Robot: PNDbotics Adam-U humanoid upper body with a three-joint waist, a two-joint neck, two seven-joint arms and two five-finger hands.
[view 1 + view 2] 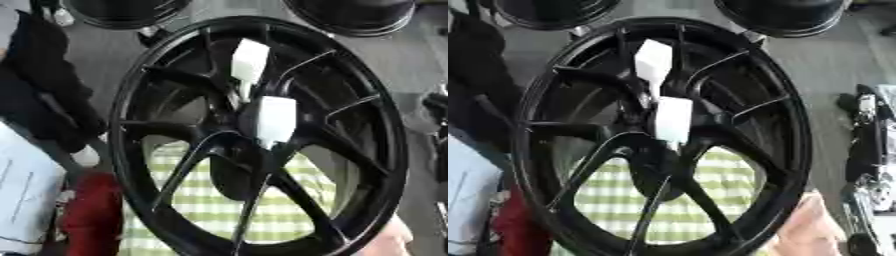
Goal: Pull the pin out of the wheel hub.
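In the left eye view a black wheel (262, 140) lies flat and fills most of the picture, its spokes running out from the hub (241, 150) to the rim. Two white oblong pieces sit on the spokes. The upper white piece (248, 62) lies above the hub and the lower white piece (276, 120) just beside it, both touching the wheel; which of them, if either, is the pin cannot be told. Behind the lower spokes a green-and-white checked cloth (219, 210) covers the surface. A person's legs in dark trousers show at the left edge, well apart from the hub. Whether the fingers of the robot's left hand are spread, pressed together or pinching anything cannot be told. A red thing (92, 215) lies below them at the lower left. In the right eye view the right arm (866, 145), black with silver parts, hangs along the right edge, clear of the wheel, and its fingers cannot be made out either. A pink cloth lies by the rim at the lower right. Two more black round things (785, 15) lie at the top edge.
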